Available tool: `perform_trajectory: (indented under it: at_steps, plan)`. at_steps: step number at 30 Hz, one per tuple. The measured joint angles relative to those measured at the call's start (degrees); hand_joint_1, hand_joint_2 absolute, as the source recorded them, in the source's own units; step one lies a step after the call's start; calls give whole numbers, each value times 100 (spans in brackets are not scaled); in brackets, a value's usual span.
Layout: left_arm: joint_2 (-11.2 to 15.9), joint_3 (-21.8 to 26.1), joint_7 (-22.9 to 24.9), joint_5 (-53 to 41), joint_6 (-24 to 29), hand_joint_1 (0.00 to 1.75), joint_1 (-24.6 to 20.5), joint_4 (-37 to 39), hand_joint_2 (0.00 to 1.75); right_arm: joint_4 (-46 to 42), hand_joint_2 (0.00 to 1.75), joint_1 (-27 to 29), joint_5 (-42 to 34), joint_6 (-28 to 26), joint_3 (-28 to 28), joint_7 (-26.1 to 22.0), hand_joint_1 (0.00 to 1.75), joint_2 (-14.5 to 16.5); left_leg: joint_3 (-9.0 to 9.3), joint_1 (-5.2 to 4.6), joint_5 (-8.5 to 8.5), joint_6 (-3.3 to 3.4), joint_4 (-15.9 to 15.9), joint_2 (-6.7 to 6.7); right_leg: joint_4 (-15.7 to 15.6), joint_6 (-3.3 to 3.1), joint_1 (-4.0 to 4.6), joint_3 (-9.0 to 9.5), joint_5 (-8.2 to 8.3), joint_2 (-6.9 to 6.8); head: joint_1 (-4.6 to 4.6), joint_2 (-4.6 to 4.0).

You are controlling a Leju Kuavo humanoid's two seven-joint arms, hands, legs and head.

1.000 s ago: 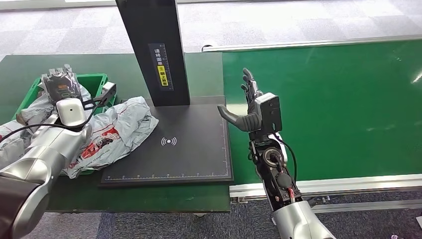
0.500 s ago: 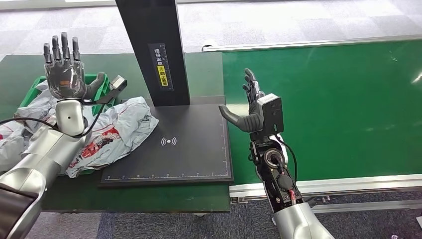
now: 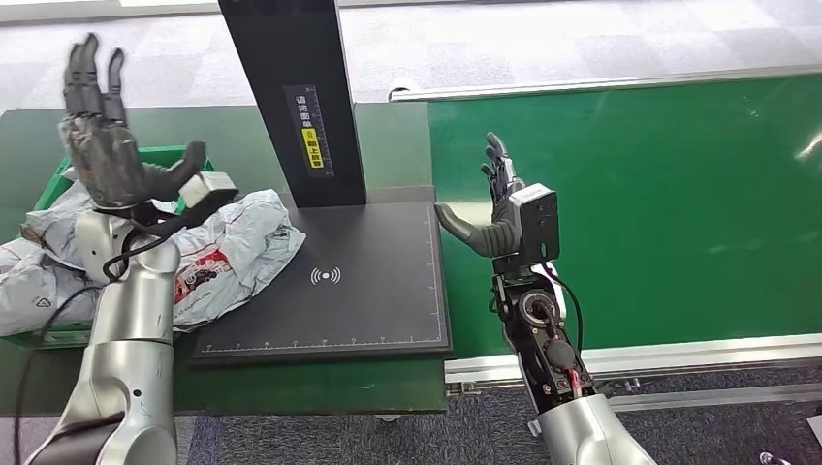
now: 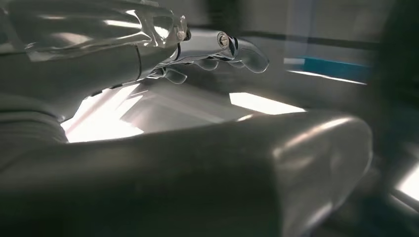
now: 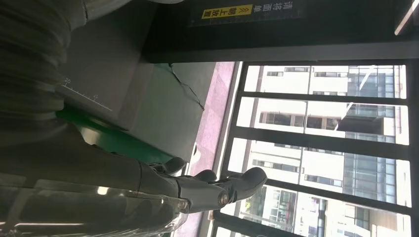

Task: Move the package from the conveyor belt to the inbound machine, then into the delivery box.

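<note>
A grey plastic-wrapped package (image 3: 233,247) with red print lies half on the black scanner plate (image 3: 368,291) of the inbound machine, its far end over the green delivery box (image 3: 184,155). My left hand (image 3: 102,145) is raised above the box with fingers spread, its back facing me, holding nothing. My right hand (image 3: 499,208) stands upright at the plate's right edge, fingers apart and empty. In the left wrist view the background behind the left hand's fingers (image 4: 237,47) is blurred; in the right wrist view the right hand's fingers (image 5: 232,185) point at windows.
The machine's black post (image 3: 291,97) rises behind the plate. More grey packages (image 3: 44,271) fill the box at left. The green conveyor belt (image 3: 659,203) runs to the right with a metal rail (image 3: 640,358) along its near edge.
My left hand has lifted from among the packages in the box and opened, fingers now spread high above it. The right hand has barely moved. The view shifted slightly.
</note>
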Motion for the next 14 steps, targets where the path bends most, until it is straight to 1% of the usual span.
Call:
perform_trajectory:
  at_steps: [2, 5, 9, 11, 13, 14]
  plan:
    - [-267, 300, 74, 324, -1, 0, 127, -140, 0, 0, 175, -1, -3, 7, 1, -2, 0, -26, -5, 5, 2, -1, 0, -24, 0, -1, 5, 1, -3, -16, 0, 1]
    - [-526, 539, 90, 368, -1, 0, 232, -287, 0, 0, 175, -1, -3, 10, 3, -3, 0, -45, -10, 9, 4, -2, -1, -41, 2, -2, 8, 4, -4, -32, 1, 0]
    - [-709, 686, 93, 632, -2, 0, 296, -355, 175, 0, 175, 0, -10, 12, 3, -2, 0, -72, -9, 8, 4, -2, -1, -39, 1, -1, 7, 4, -4, -32, 1, -1]
    - [-736, 624, 96, 1195, -85, 0, 309, -203, 175, -1, 175, 1, -15, 9, 3, -2, 0, -89, -8, 7, 4, -1, 0, -43, 0, -1, 6, 3, -4, -34, 0, 0]
    - [-744, 356, 139, 2199, -415, 0, 364, 89, 175, -2, 175, 3, -23, 17, 3, 0, 0, -116, -7, 6, 4, 0, 1, -50, 0, -1, 5, 6, -4, -40, 0, 1]
    - [-746, 265, 152, 2508, -536, 0, 383, 179, 175, -2, 175, 3, -25, 22, 3, 1, 0, -123, -7, 6, 5, 0, 1, -52, 0, -1, 5, 7, -4, -42, 0, 1]
